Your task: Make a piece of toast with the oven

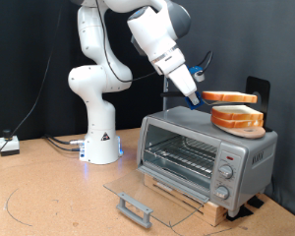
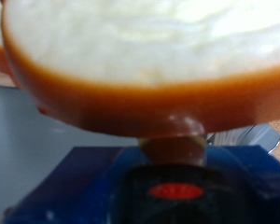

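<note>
The piece of toast hangs level just above the pile of like slices that rests on top of the oven. My gripper is shut on the handle of a spatula that carries the slice, to the slice's left in the exterior view. In the wrist view the pale slice with its orange-brown crust fills the picture right at the blue gripper. The oven's glass door lies folded down flat, its grey bar handle nearest the camera. The wire rack inside is bare.
The oven stands on a wooden board, with its knobs on the exterior view's right. The arm's white base stands at the left with cables beside it. A black upright object is behind the oven.
</note>
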You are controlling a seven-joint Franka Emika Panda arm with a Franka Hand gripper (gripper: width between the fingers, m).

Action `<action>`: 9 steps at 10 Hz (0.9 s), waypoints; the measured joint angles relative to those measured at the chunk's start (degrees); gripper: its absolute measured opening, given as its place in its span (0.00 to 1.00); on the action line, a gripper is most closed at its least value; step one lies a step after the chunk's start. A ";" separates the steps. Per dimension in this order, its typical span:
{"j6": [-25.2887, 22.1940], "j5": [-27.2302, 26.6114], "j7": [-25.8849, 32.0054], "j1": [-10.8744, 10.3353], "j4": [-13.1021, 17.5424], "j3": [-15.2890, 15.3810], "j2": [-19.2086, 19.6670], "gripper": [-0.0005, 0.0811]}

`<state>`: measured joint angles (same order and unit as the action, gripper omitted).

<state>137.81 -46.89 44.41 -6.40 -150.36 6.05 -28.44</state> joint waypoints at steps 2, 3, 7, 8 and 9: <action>-0.98 0.01 0.30 0.01 -0.20 -0.53 -0.39 0.51; -1.08 0.19 0.60 0.17 -0.26 -0.92 -0.40 0.51; -8.04 4.01 6.35 3.88 -0.01 -7.85 -1.67 0.51; -10.47 5.67 7.68 4.95 0.20 -9.71 -1.98 0.51; -12.75 7.41 9.02 5.98 0.51 -11.55 -2.16 0.51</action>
<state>125.06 -39.48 53.43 -0.41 -149.85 -5.50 -30.60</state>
